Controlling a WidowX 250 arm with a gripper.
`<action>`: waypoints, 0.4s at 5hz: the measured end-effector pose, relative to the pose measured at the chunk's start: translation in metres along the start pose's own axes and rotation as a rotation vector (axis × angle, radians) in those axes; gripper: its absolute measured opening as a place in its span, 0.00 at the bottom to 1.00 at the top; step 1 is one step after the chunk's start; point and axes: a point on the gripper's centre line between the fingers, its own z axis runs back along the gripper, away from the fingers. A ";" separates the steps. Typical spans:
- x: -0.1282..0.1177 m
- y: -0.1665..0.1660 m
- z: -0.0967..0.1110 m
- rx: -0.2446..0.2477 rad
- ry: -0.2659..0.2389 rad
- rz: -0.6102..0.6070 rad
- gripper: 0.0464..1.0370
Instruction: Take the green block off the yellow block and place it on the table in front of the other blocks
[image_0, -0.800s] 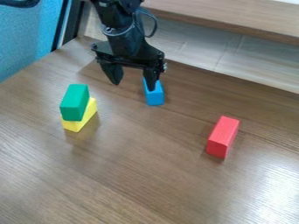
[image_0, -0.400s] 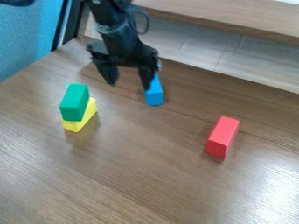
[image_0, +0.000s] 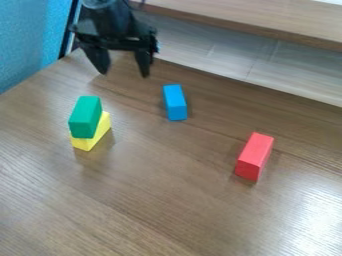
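Note:
My gripper (image_0: 123, 73) hangs at the upper left of the camera view, open, with nothing between its fingers. Nearest to it, below and to its right, the blue block (image_0: 175, 102) lies on the table, apart from the gripper. At the left, a green block (image_0: 85, 117) rests on top of a yellow block (image_0: 91, 138), which shows from beneath it at the lower right. A red block (image_0: 254, 156) lies by itself on the right side.
The brown wooden table (image_0: 160, 200) runs across the view. Along its back stands a pale panel (image_0: 220, 52) under a raised wooden ledge (image_0: 267, 20). A blue surface (image_0: 30, 42) rises at the upper left, beyond the table's edge.
My gripper has moved up and to the left in the view, away from the blue block, which now shows fully. The blocks have stayed where they were.

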 end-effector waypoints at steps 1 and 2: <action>-0.001 0.019 0.002 0.031 0.014 0.057 0.96; -0.010 0.041 0.002 0.053 0.012 0.120 0.96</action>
